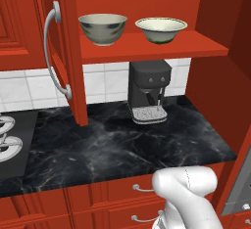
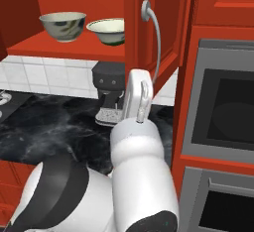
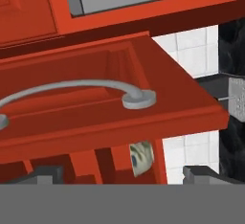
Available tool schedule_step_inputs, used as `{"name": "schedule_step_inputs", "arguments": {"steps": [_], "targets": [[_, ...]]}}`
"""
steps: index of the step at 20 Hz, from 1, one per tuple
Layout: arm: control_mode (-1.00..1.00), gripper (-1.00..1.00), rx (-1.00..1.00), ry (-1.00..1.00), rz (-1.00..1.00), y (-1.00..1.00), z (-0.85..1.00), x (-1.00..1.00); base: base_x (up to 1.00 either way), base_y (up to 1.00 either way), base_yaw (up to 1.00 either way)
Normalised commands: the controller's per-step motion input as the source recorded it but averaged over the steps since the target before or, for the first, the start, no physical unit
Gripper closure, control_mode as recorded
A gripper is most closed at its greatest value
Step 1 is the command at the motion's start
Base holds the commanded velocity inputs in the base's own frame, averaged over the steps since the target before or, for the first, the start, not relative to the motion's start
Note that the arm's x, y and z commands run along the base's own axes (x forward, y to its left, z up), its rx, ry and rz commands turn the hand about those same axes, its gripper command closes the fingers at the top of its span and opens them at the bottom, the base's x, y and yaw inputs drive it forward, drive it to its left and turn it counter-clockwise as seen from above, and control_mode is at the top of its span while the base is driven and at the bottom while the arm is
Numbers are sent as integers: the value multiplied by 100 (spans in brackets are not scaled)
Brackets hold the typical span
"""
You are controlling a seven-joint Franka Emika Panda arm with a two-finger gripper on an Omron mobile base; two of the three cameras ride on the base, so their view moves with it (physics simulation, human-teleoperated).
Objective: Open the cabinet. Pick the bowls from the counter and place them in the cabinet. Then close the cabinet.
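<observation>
You have both bowls on the red shelf (image 1: 147, 47) inside the cabinet (image 1: 215, 8), with its doors standing open. The deeper bowl with bluish marks (image 1: 103, 28) sits toward the shelf's left end, and the shallower bowl with the dark green rim (image 1: 161, 30) sits just beside it on the right, the two apart. From the right base view you see the same pair, deeper bowl (image 2: 62, 25) left and green-rimmed bowl (image 2: 108, 31) partly hidden behind the right door's edge.

The left door (image 1: 63, 52) swings out over the black marble counter (image 1: 122, 145), its curved silver handle (image 1: 51, 52) facing you. The right door (image 2: 158, 32) is also swung open, its silver handle (image 2: 155, 37) just above the robot's raised hand.

In the hand view your gripper (image 3: 123, 173) faces that right door's panel (image 3: 119, 98) and handle (image 3: 81, 91) closely; the dark fingertips (image 3: 45, 174) stand wide apart at the bottom, holding nothing. A sliver of the marked bowl (image 3: 141, 157) shows below the door's edge.

A dark coffee machine (image 1: 148, 91) stands at the back of the counter under the shelf, against the white tiled wall (image 1: 29, 88).
</observation>
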Motion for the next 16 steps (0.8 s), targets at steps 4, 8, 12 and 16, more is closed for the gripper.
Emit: {"name": "schedule_step_inputs", "arguments": {"steps": [4,8,12,16], "targets": [[-100,-100,0,-2,4,-9,-7,38,0,0,0],[-100,-100,2,-3,3,-28,-12,13,0,0,0],[-100,-100,0,-2,2,-18,-12,24,0,0,0],[-100,-100,0,-4,2,-5,-6,37,0,0,0]]}}
